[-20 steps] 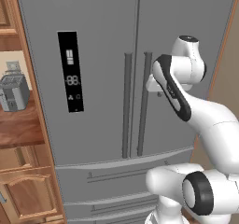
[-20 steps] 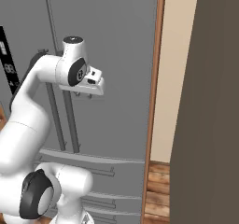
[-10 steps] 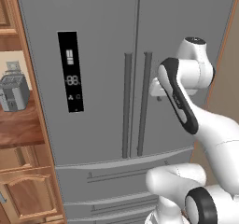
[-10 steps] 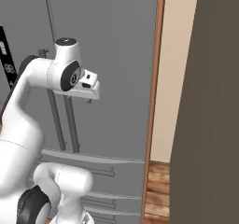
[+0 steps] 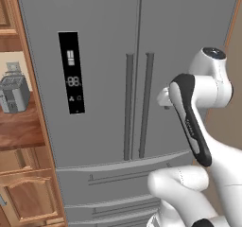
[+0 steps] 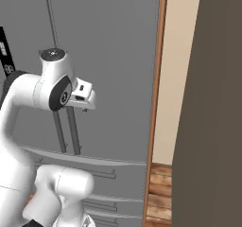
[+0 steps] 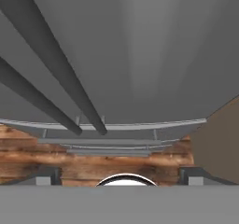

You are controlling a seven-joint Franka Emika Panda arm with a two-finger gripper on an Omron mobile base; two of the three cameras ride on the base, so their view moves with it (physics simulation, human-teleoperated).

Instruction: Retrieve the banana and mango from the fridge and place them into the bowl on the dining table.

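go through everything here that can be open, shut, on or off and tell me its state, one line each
fridge: both doors shut
fridge drawers: pushed in, shut
display panel: lit, showing digits
gripper: open, holding nothing, facing the right door beside its bar handles
wooden cabinet door: shut

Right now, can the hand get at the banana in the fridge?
Probably not yet. Both fridge doors are shut, so nothing inside can be reached. The open hand faces the right door beside its bar handle, gripping nothing; a door must be opened first.
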